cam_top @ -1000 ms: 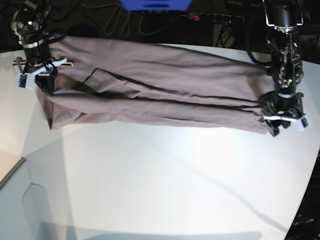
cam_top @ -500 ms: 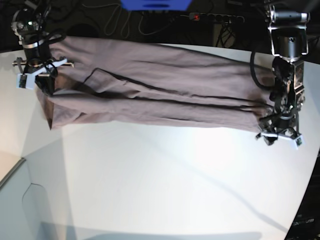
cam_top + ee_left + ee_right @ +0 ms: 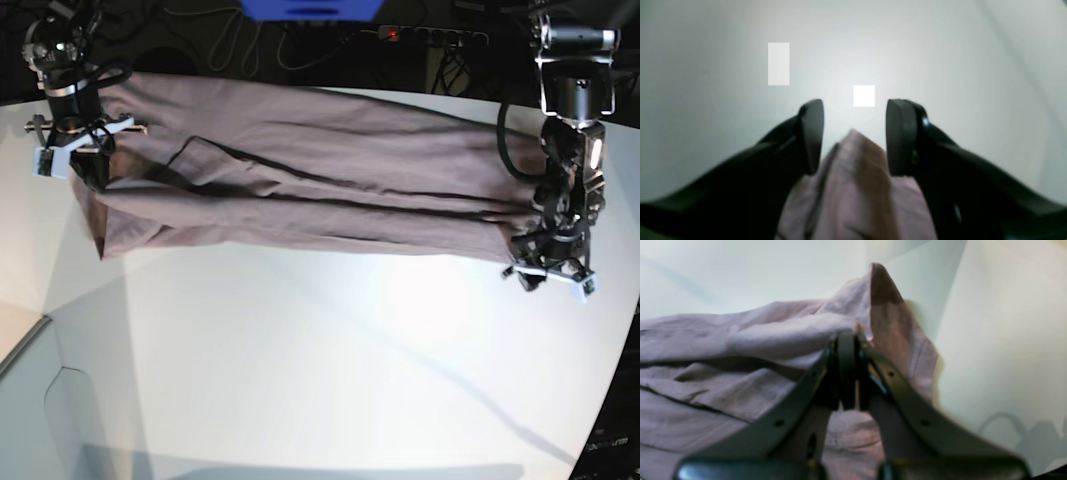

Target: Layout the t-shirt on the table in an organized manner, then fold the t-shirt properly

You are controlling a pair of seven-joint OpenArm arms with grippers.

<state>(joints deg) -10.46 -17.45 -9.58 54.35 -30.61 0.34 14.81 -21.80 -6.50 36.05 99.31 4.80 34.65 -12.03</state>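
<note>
A broad white worktop (image 3: 330, 360) carries one t-shirt (image 3: 300, 190), stretched lengthwise across its far side in long folds. Two end effectors work it: the right end effector (image 3: 848, 340) is clamped on one end of the cloth, seemingly anchoring it, while the left end effector (image 3: 855, 133) stands apart over the opposite corner, gripping nothing, probably so that end can settle flat

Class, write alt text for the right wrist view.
The shut right gripper pinches a raised fold of the mauve t-shirt. The rumpled shirt fills the left side, with the white table beyond it on the right.
</note>
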